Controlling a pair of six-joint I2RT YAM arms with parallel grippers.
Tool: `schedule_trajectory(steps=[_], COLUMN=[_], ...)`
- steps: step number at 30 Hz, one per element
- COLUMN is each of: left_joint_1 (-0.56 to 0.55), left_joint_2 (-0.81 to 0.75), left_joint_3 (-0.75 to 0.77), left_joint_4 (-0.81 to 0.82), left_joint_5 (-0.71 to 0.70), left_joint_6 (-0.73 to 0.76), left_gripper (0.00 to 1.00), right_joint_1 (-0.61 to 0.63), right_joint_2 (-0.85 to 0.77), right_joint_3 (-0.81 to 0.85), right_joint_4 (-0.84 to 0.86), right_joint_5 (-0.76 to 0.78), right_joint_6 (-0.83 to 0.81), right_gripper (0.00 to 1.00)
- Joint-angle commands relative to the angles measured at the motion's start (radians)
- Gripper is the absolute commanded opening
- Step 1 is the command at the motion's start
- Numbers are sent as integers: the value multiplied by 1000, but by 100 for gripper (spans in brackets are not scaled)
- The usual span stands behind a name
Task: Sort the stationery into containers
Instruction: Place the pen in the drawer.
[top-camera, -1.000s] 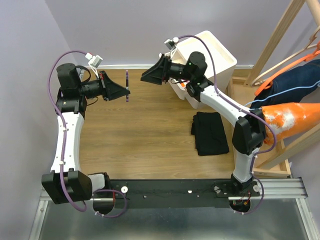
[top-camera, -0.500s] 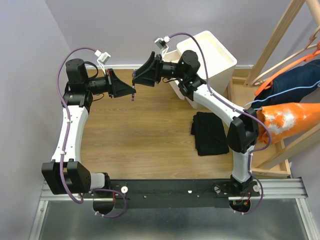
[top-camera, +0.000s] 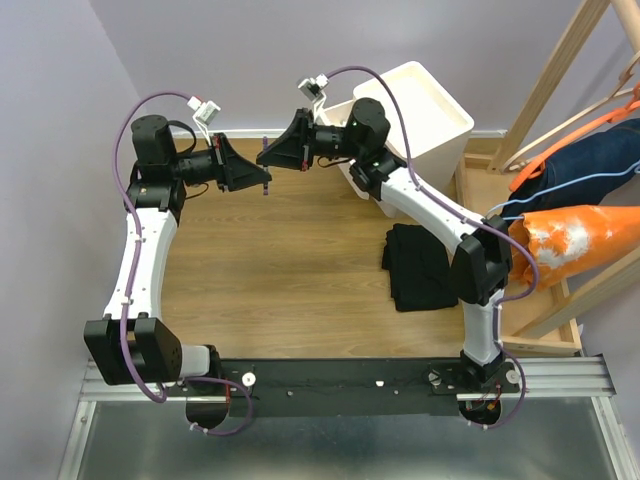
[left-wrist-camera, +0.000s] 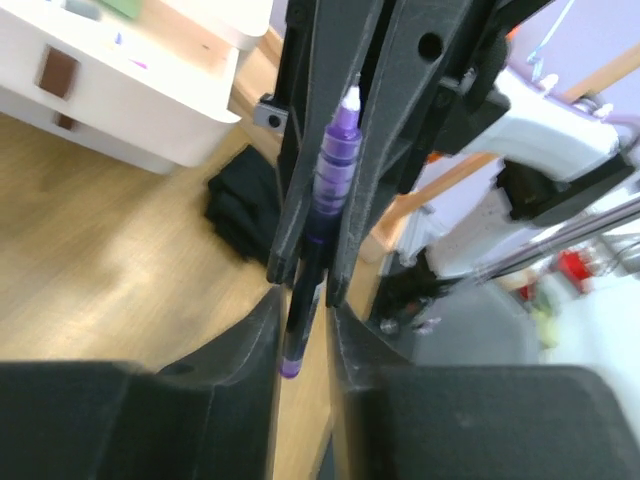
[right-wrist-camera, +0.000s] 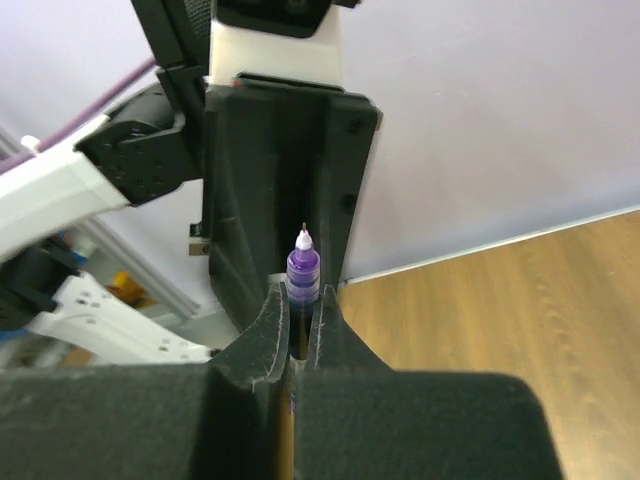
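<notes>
A thin dark pen with purple ends (top-camera: 266, 188) hangs in the air between both grippers at the back of the table. My right gripper (top-camera: 263, 160) is shut on it; the right wrist view shows its purple, white-tipped end (right-wrist-camera: 303, 268) sticking out past the right gripper (right-wrist-camera: 297, 300). In the left wrist view my left gripper (left-wrist-camera: 305, 310) stands around the pen (left-wrist-camera: 335, 170). The pen lies against one finger, and floor shows between it and the other. The white containers (top-camera: 420, 110) stand at the back right, with a drawer front (left-wrist-camera: 130, 100) in view.
A folded black cloth (top-camera: 420, 265) lies on the wooden tabletop right of centre. A wooden rack (top-camera: 560, 90) with orange and navy garments stands at the far right. The purple wall closes the back and the left side.
Both arms moved toward each other and met at the pen. The right gripper, open before, has shut on the pen. The left jaws have eased apart a little.
</notes>
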Motion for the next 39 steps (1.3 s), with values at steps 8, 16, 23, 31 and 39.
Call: schedule_trajectory(steps=[8,16,23,31,39], left_joint_1=[128,167,167,167,167], left_joint_2=[-153,-207,-265,-278,-284], left_joint_3=[-51,-128,-191,-214,-232], left_joint_4=[-256,-411,-350,-332,-307], left_joint_5=[-151,-154,-166,-164,-169], left_joint_6=[233,373,332,299,279], left_gripper=[99,99,99,99,99], right_joint_1=[-46,-160,-195,-215,-216], right_joint_2=[12,138,153,196,209], right_joint_3=[383,623,583,563,550], right_joint_4=[-893,-1360,-1336,-1311,-1276], right_joint_5=[233,449,650,753,836], right_joint_6=[-687,-956,-1011,-1011,-955], right_gripper=[1,0,1,0,51])
